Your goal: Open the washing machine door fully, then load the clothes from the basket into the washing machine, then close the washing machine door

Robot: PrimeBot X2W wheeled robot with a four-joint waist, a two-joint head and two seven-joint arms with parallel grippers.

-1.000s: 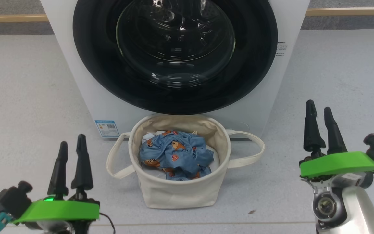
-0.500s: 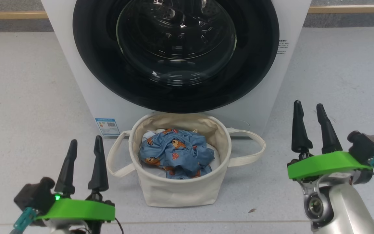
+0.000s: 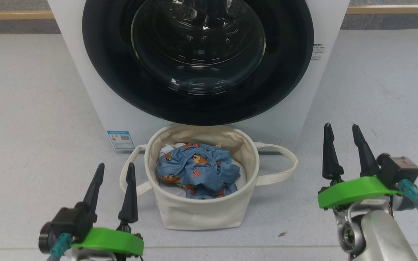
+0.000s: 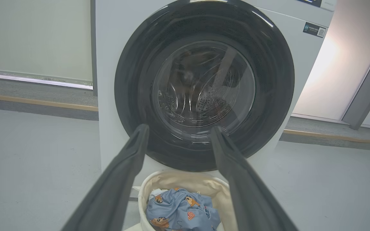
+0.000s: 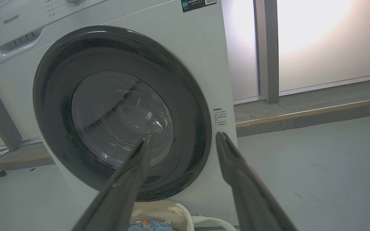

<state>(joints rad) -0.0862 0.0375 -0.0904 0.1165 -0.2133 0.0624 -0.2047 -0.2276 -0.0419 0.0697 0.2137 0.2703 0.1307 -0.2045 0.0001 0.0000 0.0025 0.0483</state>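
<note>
A white front-loading washer (image 3: 114, 116) stands upright, facing the viewer. Its door (image 3: 198, 54) is shut, lying flat against the front: a wide glossy black ring around a bulging clear glass centre, with the ribbed steel drum dimly visible through it. Directly below the door, just in front of the washer's base, sits the basket (image 3: 201, 214), a small round cream canvas tub, upright, with a loop handle at each side. Inside it lie the clothes (image 3: 196, 174), a crumpled blue fabric printed with brown bears, over something white.
</note>
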